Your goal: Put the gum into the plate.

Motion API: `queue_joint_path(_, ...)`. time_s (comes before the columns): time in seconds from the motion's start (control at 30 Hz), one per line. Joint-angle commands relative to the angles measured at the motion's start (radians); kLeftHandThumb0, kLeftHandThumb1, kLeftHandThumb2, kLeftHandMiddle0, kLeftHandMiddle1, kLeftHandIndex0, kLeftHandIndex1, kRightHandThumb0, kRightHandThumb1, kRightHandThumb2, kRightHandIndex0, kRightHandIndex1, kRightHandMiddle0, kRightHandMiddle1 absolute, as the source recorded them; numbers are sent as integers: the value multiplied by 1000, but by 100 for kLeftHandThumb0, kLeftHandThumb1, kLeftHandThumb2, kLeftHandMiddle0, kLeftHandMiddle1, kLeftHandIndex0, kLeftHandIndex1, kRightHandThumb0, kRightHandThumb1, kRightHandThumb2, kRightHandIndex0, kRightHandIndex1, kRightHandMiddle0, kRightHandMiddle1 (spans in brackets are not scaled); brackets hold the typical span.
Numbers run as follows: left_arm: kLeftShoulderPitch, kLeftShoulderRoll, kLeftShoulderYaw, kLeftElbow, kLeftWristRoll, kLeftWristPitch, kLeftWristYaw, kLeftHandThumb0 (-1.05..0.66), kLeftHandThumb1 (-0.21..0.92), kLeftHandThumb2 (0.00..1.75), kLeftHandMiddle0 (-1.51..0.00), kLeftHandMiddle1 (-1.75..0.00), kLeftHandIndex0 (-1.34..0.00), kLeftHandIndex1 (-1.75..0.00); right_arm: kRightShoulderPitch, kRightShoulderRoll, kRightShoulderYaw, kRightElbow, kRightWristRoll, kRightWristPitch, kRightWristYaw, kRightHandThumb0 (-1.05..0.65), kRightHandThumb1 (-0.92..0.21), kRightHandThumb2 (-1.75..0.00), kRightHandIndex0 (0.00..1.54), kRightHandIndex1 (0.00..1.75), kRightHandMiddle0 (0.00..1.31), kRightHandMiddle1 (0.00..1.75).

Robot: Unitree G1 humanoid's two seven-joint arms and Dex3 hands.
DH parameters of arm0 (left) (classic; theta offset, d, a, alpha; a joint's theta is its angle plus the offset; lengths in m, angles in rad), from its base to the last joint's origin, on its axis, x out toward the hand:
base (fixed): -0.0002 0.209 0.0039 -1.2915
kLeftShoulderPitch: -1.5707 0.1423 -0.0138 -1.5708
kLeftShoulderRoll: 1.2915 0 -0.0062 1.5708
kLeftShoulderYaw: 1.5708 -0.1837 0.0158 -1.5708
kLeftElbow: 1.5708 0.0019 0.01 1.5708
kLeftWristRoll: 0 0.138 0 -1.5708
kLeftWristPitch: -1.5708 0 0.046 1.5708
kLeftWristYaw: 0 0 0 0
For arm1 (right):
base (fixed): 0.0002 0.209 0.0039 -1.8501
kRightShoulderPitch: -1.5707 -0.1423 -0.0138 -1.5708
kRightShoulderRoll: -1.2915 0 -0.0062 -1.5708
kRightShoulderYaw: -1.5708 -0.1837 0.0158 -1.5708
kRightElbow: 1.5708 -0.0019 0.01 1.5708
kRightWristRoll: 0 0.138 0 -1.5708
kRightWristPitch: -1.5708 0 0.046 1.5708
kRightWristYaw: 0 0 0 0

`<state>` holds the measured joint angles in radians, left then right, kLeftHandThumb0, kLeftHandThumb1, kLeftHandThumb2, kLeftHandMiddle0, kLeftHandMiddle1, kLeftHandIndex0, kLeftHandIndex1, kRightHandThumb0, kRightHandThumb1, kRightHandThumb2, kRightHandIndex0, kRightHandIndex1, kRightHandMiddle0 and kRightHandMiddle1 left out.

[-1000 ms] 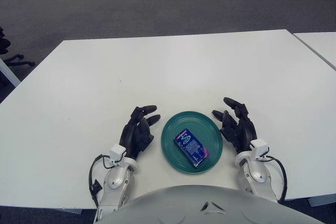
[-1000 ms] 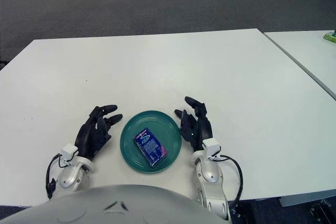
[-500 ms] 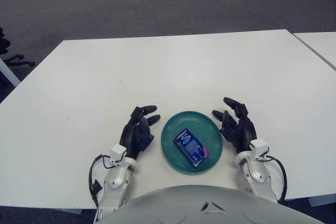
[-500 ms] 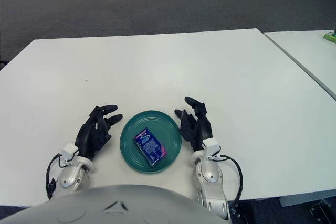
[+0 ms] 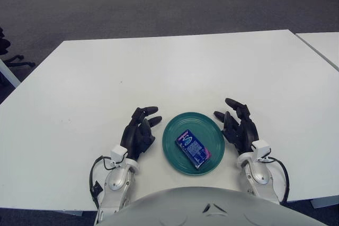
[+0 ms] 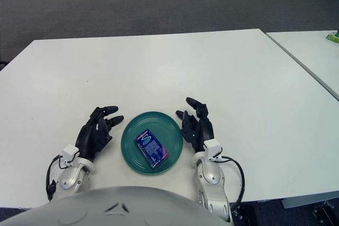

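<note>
While gum (image 5: 193,149) lies in plate (image 5: 175,130), white table (image 5: 159,72), grey carpet (image 5: 106,9)

White table (image 5: 175,67), green plate (image 5: 177,157) near its front edge.

On a table (image 5: 175,62), near its front edge: a plate (image 5: 172,130), with a pack of gum (image 5: 193,148) lying flat inside, angled, about at the plate's centre. Flanking the plate, the left hand (image 5: 139,133) just beside its left rim and the right hand (image 5: 239,128) just beside its right rim, neither touching the gum. To the right, a second table (image 6: 318,51), set apart by a narrow gap, with a small object (image 6: 333,37) at the view's right edge.
</note>
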<state>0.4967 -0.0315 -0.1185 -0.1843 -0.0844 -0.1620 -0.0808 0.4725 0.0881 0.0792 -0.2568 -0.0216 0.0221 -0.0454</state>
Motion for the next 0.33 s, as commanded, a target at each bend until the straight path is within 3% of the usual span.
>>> queue_joint_path(0.0,-2,5,7,0,3,22,5,-86,92,94,-50,-82,-28,-123,39,-2,-2,38,-1,71,-10,-64,-92,-83,45,54,2,94)
queue_joint_path(0.3,0,5,8,-7,2,27,5,-86,92,94,-49,-81,-26,-122,44,-1,0,40,2,62,-12,-64,-92,-83,46,53,1,93)
